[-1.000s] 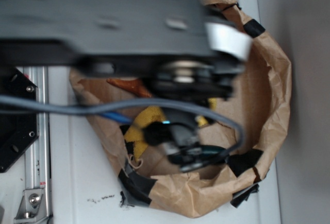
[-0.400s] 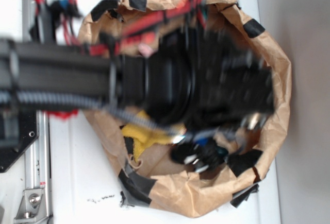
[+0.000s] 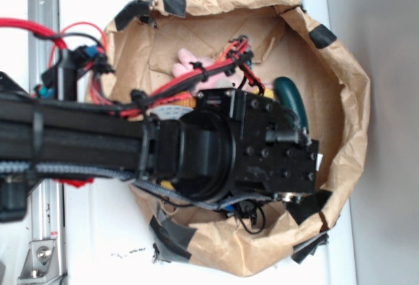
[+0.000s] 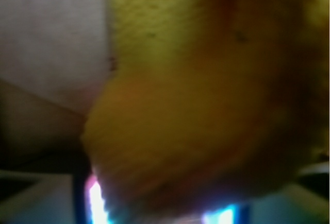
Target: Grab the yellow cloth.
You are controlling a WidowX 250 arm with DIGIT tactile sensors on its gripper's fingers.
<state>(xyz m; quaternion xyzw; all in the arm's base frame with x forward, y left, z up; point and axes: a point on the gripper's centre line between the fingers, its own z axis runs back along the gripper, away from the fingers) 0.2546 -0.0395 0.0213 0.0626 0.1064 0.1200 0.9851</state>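
The yellow cloth, coarse-woven and blurred, fills most of the wrist view, very close to the camera. It bulges down between my gripper's two fingers. These show only as bright blue-lit tips at the bottom edge, set wide apart, so the gripper looks open around the cloth. In the exterior view the black wrist block sits low inside the paper-lined bin. It hides the gripper and nearly all of the cloth beneath it.
A pink plush lies at the back of the bin and a dark green object pokes out to the right of the wrist. Crumpled brown paper walls with black tape ring the bin. Red cables run along the arm.
The arm has dropped away from the camera and down into the bin. It now covers the yellow cloth that showed earlier at the bin's lower left.
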